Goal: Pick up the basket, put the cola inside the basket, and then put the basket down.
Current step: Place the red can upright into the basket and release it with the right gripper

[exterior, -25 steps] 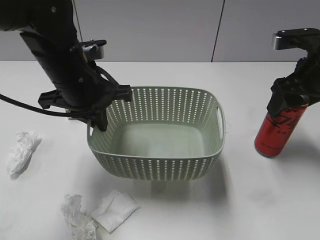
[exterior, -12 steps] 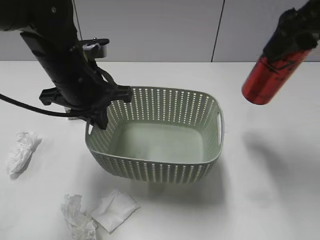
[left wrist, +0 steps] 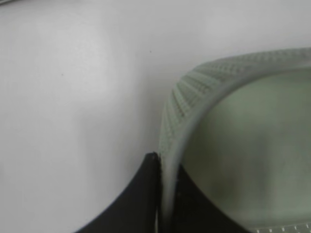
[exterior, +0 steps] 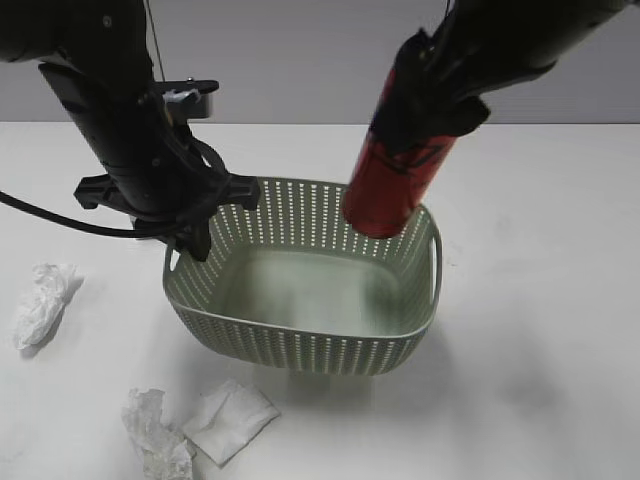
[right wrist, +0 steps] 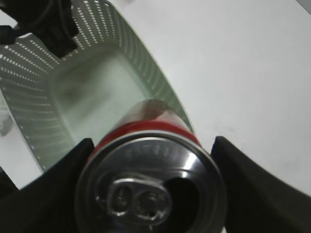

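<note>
The pale sage-green basket (exterior: 300, 330) hangs tilted a little above the white table, and it is empty inside. My left gripper (exterior: 195, 235) is shut on its left rim; in the left wrist view the jaws (left wrist: 165, 167) pinch the basket wall (left wrist: 194, 97). My right gripper (exterior: 425, 120) is shut on the red cola can (exterior: 392, 185) and holds it tilted over the basket's far right rim. In the right wrist view the cola's silver top (right wrist: 153, 187) sits between the jaws, with the basket (right wrist: 39, 87) below.
Crumpled white tissues lie on the table at the left (exterior: 42, 300) and front left (exterior: 155, 430), with a flatter one (exterior: 230, 420) beside them. A grey wall panel stands behind the table.
My right arm has lifted the cola from the table at the right and carried it left, to over the basket's rim. The basket has shifted slightly lower and left in my left gripper.
</note>
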### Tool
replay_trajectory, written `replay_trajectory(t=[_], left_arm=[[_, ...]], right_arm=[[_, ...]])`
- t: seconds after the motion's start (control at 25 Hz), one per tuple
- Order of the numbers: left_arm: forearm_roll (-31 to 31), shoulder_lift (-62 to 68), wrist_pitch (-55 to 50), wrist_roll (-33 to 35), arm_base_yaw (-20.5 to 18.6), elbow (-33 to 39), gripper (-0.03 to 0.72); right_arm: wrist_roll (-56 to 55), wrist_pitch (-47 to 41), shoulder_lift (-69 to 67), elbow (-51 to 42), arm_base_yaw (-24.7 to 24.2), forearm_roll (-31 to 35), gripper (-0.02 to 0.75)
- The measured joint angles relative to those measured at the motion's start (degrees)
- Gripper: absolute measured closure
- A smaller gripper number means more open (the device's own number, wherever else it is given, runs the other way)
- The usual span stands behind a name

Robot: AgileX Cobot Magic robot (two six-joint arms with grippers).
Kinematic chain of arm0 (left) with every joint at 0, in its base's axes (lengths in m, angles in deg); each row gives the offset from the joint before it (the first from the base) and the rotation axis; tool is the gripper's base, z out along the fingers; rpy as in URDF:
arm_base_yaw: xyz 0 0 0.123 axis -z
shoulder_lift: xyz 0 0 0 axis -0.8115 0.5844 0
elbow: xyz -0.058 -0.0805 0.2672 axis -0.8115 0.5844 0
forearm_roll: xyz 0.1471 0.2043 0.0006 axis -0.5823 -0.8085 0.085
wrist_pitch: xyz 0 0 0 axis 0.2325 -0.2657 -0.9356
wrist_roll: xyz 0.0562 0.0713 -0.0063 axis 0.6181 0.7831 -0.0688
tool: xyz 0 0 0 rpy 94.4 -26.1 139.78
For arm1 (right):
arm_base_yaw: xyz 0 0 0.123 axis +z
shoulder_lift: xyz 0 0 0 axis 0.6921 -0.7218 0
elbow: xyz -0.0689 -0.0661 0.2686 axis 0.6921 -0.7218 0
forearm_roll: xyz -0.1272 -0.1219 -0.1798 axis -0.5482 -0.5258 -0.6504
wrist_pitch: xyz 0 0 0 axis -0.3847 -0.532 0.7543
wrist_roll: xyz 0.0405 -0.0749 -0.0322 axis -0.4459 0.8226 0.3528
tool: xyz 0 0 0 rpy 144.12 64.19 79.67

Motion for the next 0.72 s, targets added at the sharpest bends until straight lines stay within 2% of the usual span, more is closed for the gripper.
replay_trajectory(t=[0.16, 0.44, 0.6, 0.72], left_arm=[[-0.1, 0.0, 0.0, 0.0, 0.0, 0.0, 0.69], [-0.2, 0.0, -0.1, 0.0, 0.0, 0.0, 0.69], [-1.5, 0.1, -0.6, 0.1, 0.0, 0.1, 0.69], [-1.4, 0.1, -0.6, 0.1, 0.0, 0.1, 0.69]], right_arm=[[0.1, 2.1, -4.9, 0.2, 2.1, 0.0, 0.214], [0.1, 2.2, -15.5, 0.2, 2.1, -0.4, 0.214], [2.6, 1.6, -16.9, 0.5, 2.1, 0.8, 0.214], [3.4, 0.2, -16.9, 1.3, 2.1, 1.7, 0.122]])
